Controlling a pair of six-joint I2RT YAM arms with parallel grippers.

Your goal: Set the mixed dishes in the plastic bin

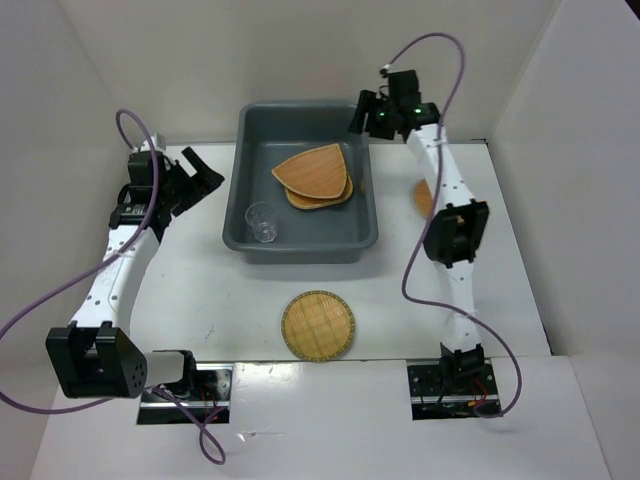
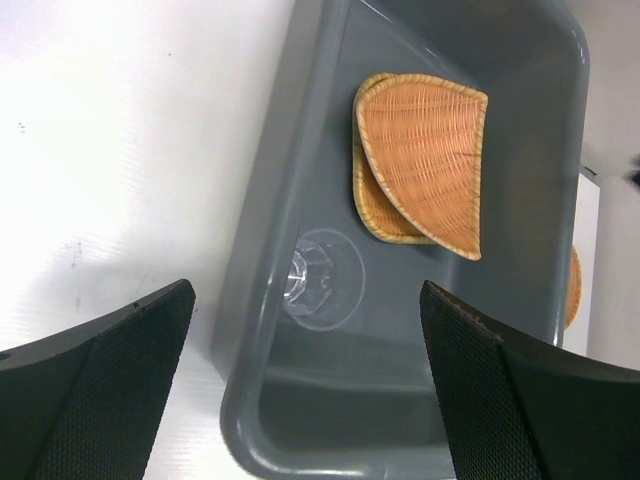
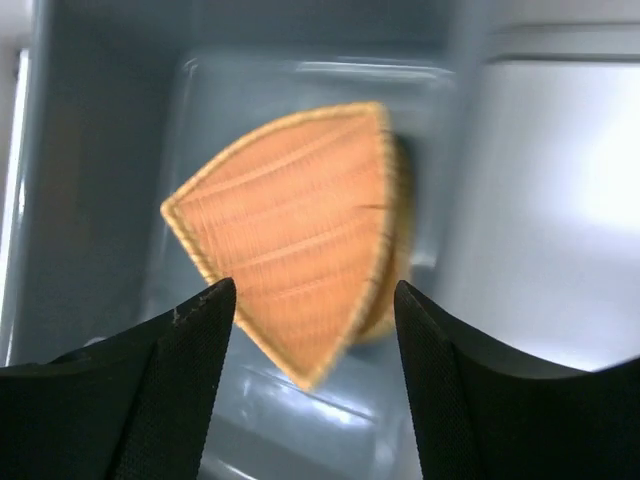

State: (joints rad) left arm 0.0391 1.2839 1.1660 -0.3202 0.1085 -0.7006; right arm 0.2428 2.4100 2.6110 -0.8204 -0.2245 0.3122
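The dark grey plastic bin [image 1: 246,240] stands at the table's middle back. In it a fan-shaped woven plate [image 1: 312,168] lies on top of another woven plate [image 1: 325,197], and a clear plastic cup [image 1: 263,221] stands at its front left. A round woven plate [image 1: 319,325] lies on the table in front of the bin. Another woven plate [image 1: 423,198] lies right of the bin, mostly hidden by the right arm. My left gripper [image 1: 200,172] is open and empty, left of the bin. My right gripper [image 1: 362,110] is open and empty above the bin's back right corner.
White walls close in the table at the back and both sides. In the left wrist view the bin [image 2: 260,270], cup [image 2: 322,277] and fan plate [image 2: 430,165] show between the fingers. The right wrist view looks down on the fan plate [image 3: 290,225].
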